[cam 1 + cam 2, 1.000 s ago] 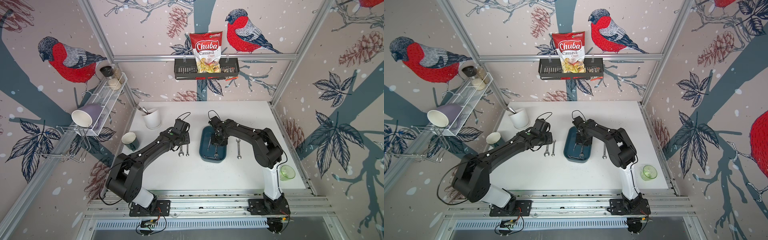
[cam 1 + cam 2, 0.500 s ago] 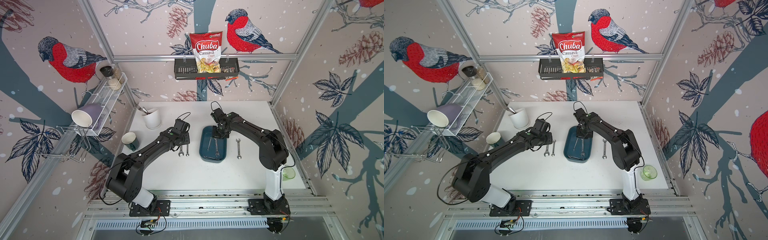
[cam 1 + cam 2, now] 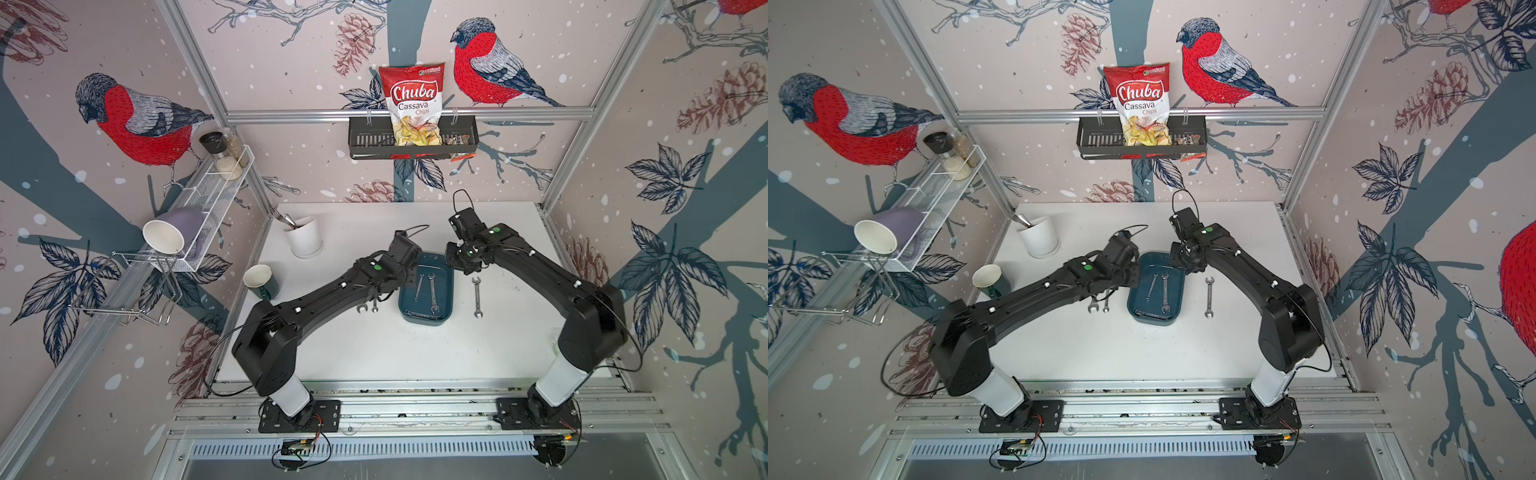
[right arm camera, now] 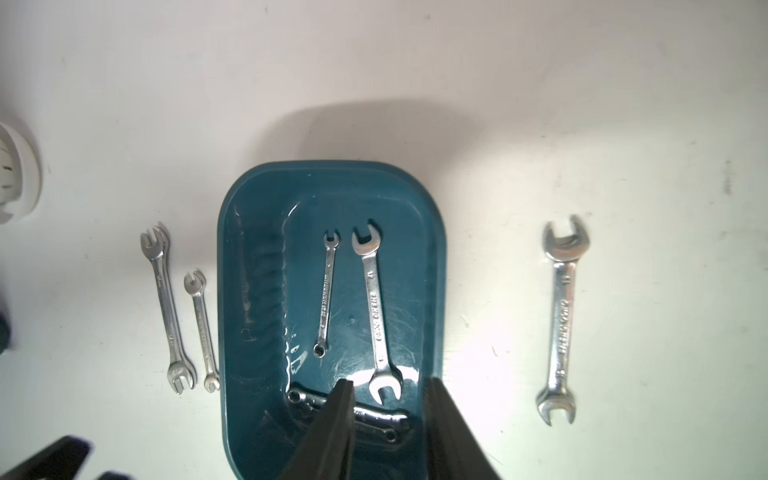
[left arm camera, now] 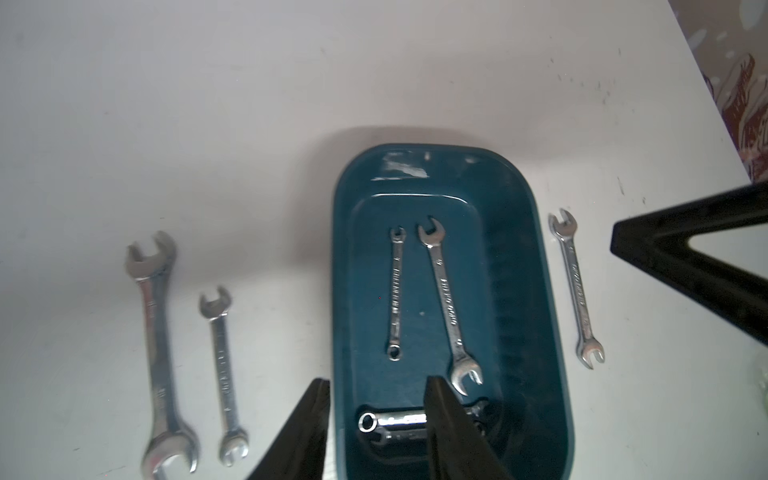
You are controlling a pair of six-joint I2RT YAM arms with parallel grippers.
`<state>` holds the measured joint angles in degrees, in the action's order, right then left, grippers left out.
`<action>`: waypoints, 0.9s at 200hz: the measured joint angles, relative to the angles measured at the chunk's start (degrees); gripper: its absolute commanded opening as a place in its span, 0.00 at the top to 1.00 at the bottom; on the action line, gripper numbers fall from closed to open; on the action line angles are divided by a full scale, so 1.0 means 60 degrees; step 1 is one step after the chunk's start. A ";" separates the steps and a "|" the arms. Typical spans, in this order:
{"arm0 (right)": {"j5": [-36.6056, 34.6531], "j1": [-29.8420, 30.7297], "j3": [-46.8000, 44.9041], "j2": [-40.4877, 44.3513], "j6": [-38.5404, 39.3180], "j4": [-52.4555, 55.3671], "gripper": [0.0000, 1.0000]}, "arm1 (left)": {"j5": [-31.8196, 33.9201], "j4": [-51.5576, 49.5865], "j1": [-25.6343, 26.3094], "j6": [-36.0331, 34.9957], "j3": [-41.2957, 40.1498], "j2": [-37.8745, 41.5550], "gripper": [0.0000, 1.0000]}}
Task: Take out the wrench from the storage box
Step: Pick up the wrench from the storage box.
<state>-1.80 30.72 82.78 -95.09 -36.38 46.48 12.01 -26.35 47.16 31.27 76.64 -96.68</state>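
**Storage box.** The storage box [image 3: 445, 291] sits flat near the middle of the bench [image 3: 415, 357], with its long axis running away from the robot bases. Both top views show it between the two forearms.

**Contents.**
- A small combination wrench [image 5: 395, 295] lies on the box floor.
- A larger open-ended wrench [image 5: 446, 303] lies just beside it, not touching it.
- Several overlapping wrenches [image 5: 395, 422] are piled at the end of the box nearest the bases. How many there are cannot be told.

**Wrenches outside the box.**
- On the robot's left, a long open-ended wrench [image 5: 156, 353] and a short open-ended wrench [image 5: 222, 374] lie side by side on the bench, near the box wall.
- On the robot's right, a single wrench [image 3: 477, 297] lies apart from the box.

**Left hand.** The left hand [image 5: 376, 380] hangs over the box. Its fingers [image 5: 451, 432] are spread apart, with nothing held between them.

**Right hand.** The right hand [image 4: 390, 381] also hangs over the box. Its fingers [image 4: 332, 432] are spread and empty.

**Surroundings.** A white pot [image 3: 304, 237] and a teal cup [image 3: 259, 280] stand on the robot's left side of the bench. A bag of chips [image 3: 413, 104] rests in the black wall shelf [image 3: 370, 141].
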 measured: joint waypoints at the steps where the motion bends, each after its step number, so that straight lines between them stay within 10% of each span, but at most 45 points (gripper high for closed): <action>1: -0.0011 -0.0022 -0.0044 0.0040 -0.0004 -0.0011 0.62 | 0.0004 -0.0015 0.0022 0.0004 0.0036 -0.0044 0.59; 78: 0.0142 -0.2430 -0.3395 0.3104 0.0076 -0.0834 0.54 | 0.0277 -0.1228 0.0936 0.0652 0.3359 -0.4160 0.60; 180: 0.1198 -0.3756 -0.4481 0.3792 0.0852 -0.1308 0.53 | 0.0637 -0.1971 0.0918 0.1075 0.4885 -0.6138 0.74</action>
<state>5.39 8.19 55.90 -72.34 -31.27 38.63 15.84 -38.17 52.66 37.71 105.95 -133.51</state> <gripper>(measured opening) 0.466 0.335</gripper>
